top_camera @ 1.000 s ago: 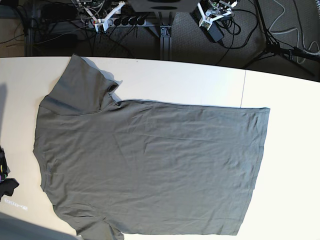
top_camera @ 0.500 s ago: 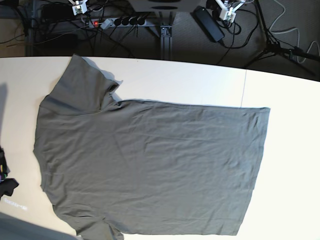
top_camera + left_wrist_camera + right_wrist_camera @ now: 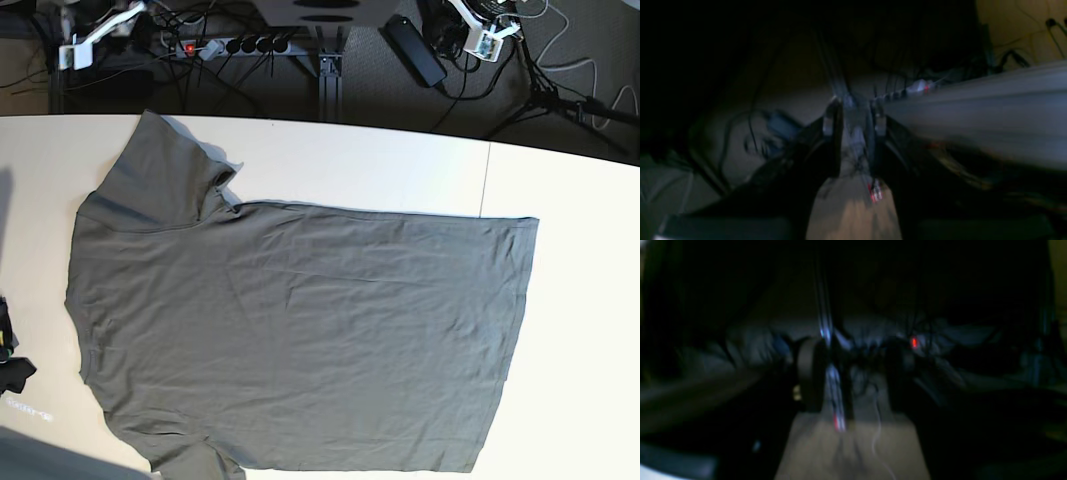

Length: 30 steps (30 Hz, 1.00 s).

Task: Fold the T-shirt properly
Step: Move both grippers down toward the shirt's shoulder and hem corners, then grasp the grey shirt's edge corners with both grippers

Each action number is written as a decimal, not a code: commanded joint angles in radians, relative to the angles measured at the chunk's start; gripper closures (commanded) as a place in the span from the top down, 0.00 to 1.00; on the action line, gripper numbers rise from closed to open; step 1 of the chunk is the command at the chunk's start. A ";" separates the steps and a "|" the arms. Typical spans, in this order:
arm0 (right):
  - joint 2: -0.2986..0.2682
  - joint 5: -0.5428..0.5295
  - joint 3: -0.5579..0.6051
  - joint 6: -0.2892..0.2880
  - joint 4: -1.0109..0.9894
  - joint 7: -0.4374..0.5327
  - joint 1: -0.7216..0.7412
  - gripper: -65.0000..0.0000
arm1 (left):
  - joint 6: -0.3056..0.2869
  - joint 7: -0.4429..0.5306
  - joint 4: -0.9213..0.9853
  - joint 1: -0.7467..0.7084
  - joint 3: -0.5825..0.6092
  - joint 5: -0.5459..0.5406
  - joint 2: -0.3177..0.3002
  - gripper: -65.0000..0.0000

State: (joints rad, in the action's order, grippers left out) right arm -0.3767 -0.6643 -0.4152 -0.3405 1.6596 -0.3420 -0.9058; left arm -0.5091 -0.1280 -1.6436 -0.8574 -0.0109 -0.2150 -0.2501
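Note:
The dark olive-grey T-shirt (image 3: pixel 300 330) lies spread flat on the white table (image 3: pixel 585 320), collar end to the left, hem to the right, one sleeve (image 3: pixel 160 170) pointing to the far edge. Both grippers hang beyond the table's far edge, over the floor and away from the shirt. My right gripper (image 3: pixel 95 35) shows as a white piece at the top left, my left gripper (image 3: pixel 482 28) at the top right. In the blurred, dark wrist views the left gripper (image 3: pixel 853 115) and right gripper (image 3: pixel 853 371) each show parted fingers with only floor between.
A power strip (image 3: pixel 230 44) with a red light, a black adapter (image 3: pixel 415 50) and tangled cables lie on the floor behind the table. A tripod leg (image 3: pixel 565 98) stands at the back right. A small dark object (image 3: pixel 10 362) sits at the table's left edge.
Both grippers have swung outward along the far edge, the right one to the view's left and the left one to its right. The T-shirt has not moved.

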 commanded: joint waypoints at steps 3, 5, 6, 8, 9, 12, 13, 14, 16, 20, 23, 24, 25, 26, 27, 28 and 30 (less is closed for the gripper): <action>-0.011 -0.100 -0.072 -0.039 0.068 -0.039 0.020 0.45 | -0.012 -0.037 -0.098 -0.035 -0.026 -0.008 -0.006 0.25; -0.011 -0.137 -0.095 -0.042 0.087 -0.063 0.045 0.47 | -0.012 -0.086 -0.146 -0.040 -0.046 -0.040 -0.006 0.25; -0.011 -0.148 -0.098 -0.042 0.089 -0.063 0.057 0.49 | -0.012 -0.109 -0.167 -0.041 -0.057 -0.064 -0.006 0.25; -0.010 -0.172 -0.097 -0.043 0.087 -0.063 0.088 0.50 | -0.013 -0.146 -0.200 -0.044 -0.075 -0.097 -0.006 0.25; -0.010 -0.174 -0.097 -0.048 0.087 -0.063 0.107 0.50 | -0.013 -0.162 -0.214 -0.043 -0.083 -0.109 -0.006 0.25; -0.011 -0.175 -0.097 -0.049 0.085 -0.077 0.171 0.50 | -0.016 -0.192 -0.250 -0.043 -0.103 -0.134 -0.014 0.25; -0.011 -0.176 -0.096 -0.049 0.083 -0.084 0.193 0.50 | -0.019 -0.198 -0.260 -0.043 -0.109 -0.146 -0.020 0.25; -0.011 -0.178 -0.096 -0.049 0.078 -0.086 0.215 0.50 | -0.020 -0.206 -0.269 -0.043 -0.116 -0.159 -0.028 0.25; -0.011 -0.178 -0.094 -0.049 0.060 -0.087 0.251 0.50 | -0.020 -0.218 -0.286 -0.043 -0.129 -0.180 -0.045 0.26; -0.011 -0.183 -0.079 -0.049 -0.021 -0.089 0.309 0.50 | -0.019 -0.221 -0.309 -0.043 -0.158 -0.188 -0.087 0.26; -0.011 -0.193 -0.060 -0.050 -0.108 -0.089 0.356 0.50 | -0.020 -0.221 -0.312 -0.043 -0.192 -0.197 -0.110 0.26; -0.011 -0.192 -0.051 -0.058 -0.138 -0.089 0.375 0.50 | -0.020 -0.221 -0.312 -0.043 -0.203 -0.208 -0.117 0.26; -0.011 -0.193 -0.042 -0.076 -0.169 -0.089 0.394 0.50 | -0.020 -0.221 -0.312 -0.043 -0.214 -0.221 -0.122 0.26; -0.011 -0.193 -0.029 -0.088 -0.196 -0.090 0.413 0.50 | -0.020 -0.221 -0.312 -0.043 -0.225 -0.236 -0.128 0.26; -0.010 -0.193 -0.014 -0.091 -0.218 -0.095 0.431 0.50 | -0.021 -0.221 -0.312 -0.043 -0.234 -0.250 -0.133 0.26; -0.010 -0.193 0.003 -0.091 -0.236 -0.102 0.448 0.50 | -0.026 -0.221 -0.312 -0.043 -0.244 -0.261 -0.138 0.30; -0.007 -0.192 0.042 -0.091 -0.263 -0.111 0.473 0.50 | -0.030 -0.221 -0.312 -0.043 -0.265 -0.290 -0.147 0.41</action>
State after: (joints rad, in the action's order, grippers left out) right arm -0.3794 -0.8715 -0.3763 -0.3756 1.3994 -0.4004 -0.4191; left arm -0.5163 -0.3672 -1.9381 -0.8890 -0.2676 -0.4942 -0.3859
